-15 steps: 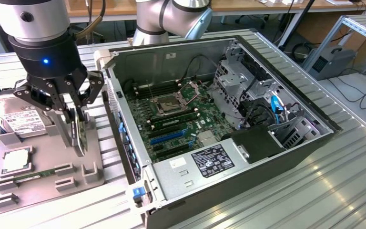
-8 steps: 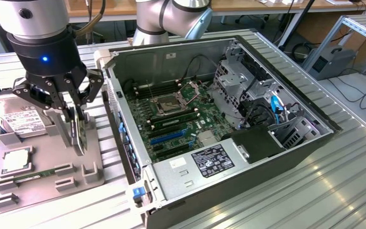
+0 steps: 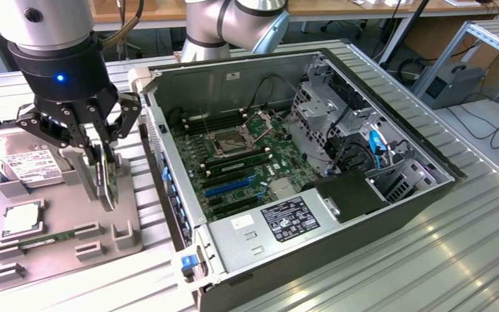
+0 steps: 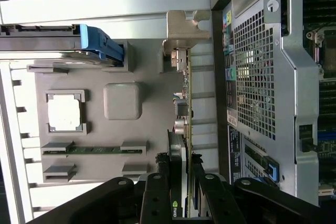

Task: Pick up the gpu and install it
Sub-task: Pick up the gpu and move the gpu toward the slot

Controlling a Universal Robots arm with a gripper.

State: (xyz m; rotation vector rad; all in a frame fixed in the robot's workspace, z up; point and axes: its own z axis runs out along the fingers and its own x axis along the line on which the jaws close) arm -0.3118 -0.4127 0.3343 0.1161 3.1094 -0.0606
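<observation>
The gpu (image 3: 106, 185) is a thin dark card with a round fan, standing on edge above the grey parts tray (image 3: 59, 198) at the exterior view's left. My gripper (image 3: 99, 151) comes down on its top edge, one finger on each face, shut on it. In the wrist view the gpu (image 4: 184, 108) runs edge-on away from my gripper (image 4: 182, 188), and its silver bracket (image 4: 184, 27) is at the far end. The open computer case (image 3: 319, 162) lies beside the tray, with the motherboard (image 3: 241, 166) and its blue slot (image 3: 228, 185) exposed.
The tray (image 4: 123, 72) also holds a silver hard drive (image 3: 28, 162), a processor (image 3: 21, 218) and a green memory stick (image 3: 46, 237). The case's perforated rear wall (image 4: 257, 77) stands close beside the card. Cables and drive cages (image 3: 336, 123) fill the case's far side.
</observation>
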